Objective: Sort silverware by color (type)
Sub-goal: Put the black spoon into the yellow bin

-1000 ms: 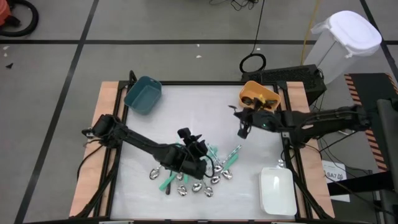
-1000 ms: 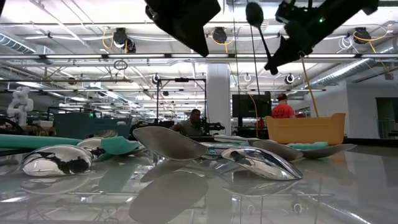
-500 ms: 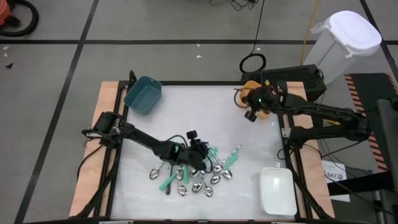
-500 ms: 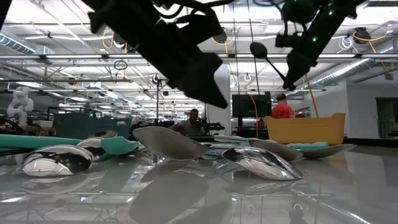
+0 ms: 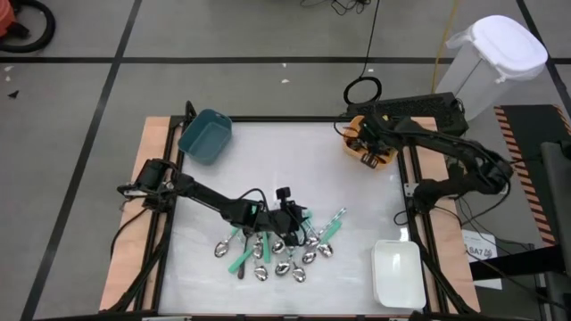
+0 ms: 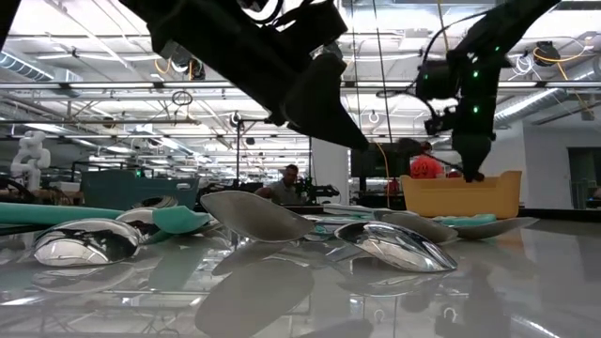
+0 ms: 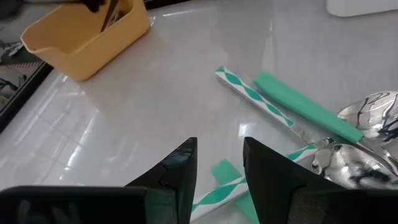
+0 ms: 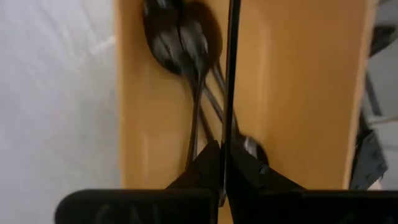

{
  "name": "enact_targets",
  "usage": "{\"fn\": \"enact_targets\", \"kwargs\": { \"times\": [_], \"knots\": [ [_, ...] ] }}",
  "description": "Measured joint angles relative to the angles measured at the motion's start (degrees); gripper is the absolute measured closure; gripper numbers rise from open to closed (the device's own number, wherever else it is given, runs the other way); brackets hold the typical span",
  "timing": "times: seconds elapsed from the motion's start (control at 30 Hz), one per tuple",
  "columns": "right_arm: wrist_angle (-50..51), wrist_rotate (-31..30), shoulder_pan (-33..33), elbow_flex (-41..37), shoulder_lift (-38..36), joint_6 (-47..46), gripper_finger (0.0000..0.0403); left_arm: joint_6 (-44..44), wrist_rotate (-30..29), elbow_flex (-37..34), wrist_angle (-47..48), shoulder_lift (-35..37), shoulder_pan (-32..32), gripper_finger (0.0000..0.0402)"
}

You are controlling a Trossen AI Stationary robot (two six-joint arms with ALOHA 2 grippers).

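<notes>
No brand, label or writing can be read on any of the things.

Three bins stand on the table (image 5: 268, 160): one teal bin (image 5: 205, 135) at the far left corner, one orange bin (image 5: 370, 141) at the far right corner, and one white bin (image 5: 397, 272) at the near right corner.

The silverware (image 5: 281, 250) lies in one loose heap at the middle of the table's near half. From above, about eight shiny silver spoon bowls can be made out in it, plus roughly four teal-green pieces; the left arm covers part of the heap, so an exact count cannot be given. The left wrist view shows two plain teal-green handles (image 7: 308, 107), two handles striped teal and white (image 7: 255, 96), and two silver spoon bowls (image 7: 367, 140).

The right gripper (image 5: 368, 147) is over the orange bin, its fingers together and clamped on the thin stem of one dark spoon (image 8: 233, 74). Under it, in the bottom of the bin, lie more dark spoons (image 8: 183, 37); at least two bowls show, their handles crossing.

The left gripper (image 7: 219, 163) hangs just above the far edge of the heap. Its fingers (image 7: 177, 165) stand a little apart with nothing between them, and a striped handle lies on the table below the gap.

In the low view, two people show far off in the room behind the table.
</notes>
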State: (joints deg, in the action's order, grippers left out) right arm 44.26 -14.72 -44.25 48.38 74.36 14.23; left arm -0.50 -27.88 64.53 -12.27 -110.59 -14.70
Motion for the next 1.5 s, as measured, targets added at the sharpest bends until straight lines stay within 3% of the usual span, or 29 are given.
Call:
{"fn": "enact_targets", "kwargs": {
  "times": [0.33, 0.5, 0.7, 1.0, 1.2, 1.5],
  "knots": [
    [3.72, -0.75, -3.05, 0.00, 5.30, -0.92, 0.0395, -1.32, 0.98, 0.42, -0.35, 0.02, 0.07, 0.0270],
    [5.56, -6.52, -3.06, 0.00, 5.03, -1.49, 0.0395, -1.32, 1.03, 0.44, -0.36, 0.02, 0.05, 0.0270],
    [6.23, -7.83, -3.06, 0.00, 5.01, -1.13, 0.0391, -1.25, 1.05, 0.44, -0.41, 0.02, 0.05, 0.0270],
    [7.80, -10.78, -2.86, 0.13, 4.13, -4.46, 0.0297, -0.87, 1.07, 0.52, -0.11, 2.14, -0.70, 0.0270],
    [9.84, -10.77, -0.65, 1.99, -2.59, -9.17, 0.0242, 1.24, -0.49, 0.55, 6.75, 8.74, -2.49, 0.0270],
    [9.94, -1.72, 11.37, 2.34, -19.45, -18.00, 0.0234, 10.73, -6.58, 0.50, 19.70, 11.32, -5.71, 0.0270]
  ]
}}
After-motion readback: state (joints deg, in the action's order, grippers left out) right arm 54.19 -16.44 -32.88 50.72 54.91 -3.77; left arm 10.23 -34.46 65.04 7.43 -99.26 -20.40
